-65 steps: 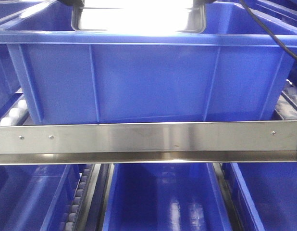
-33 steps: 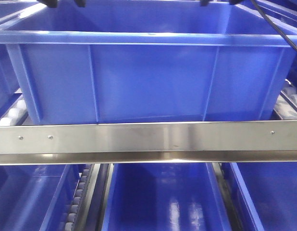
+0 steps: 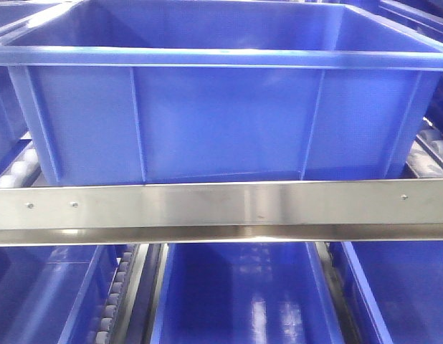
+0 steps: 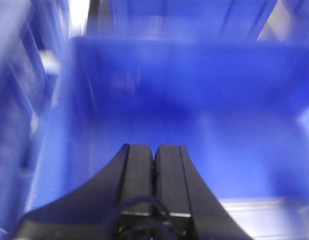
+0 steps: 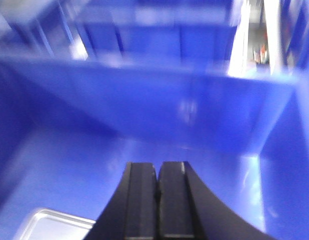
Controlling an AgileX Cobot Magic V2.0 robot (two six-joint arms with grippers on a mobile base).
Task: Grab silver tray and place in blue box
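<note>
Front view: blue box (image 3: 221, 107), one large smooth plastic crate with thick rolled rim and vertical ribs, centre frame, above one brushed steel rail (image 3: 221, 208) spanning the width; further blue bins (image 3: 243, 294) along the bottom. Left wrist view, blurred: left gripper (image 4: 154, 165), two black flat fingers pressed together, nothing between them, over the box floor; pale metal patch of silver tray (image 4: 274, 217) at lower right. Right wrist view, blurred: right gripper (image 5: 158, 185), fingers likewise closed and empty; one rounded tray corner with raised rim, lower left, lying on the box floor.
</note>
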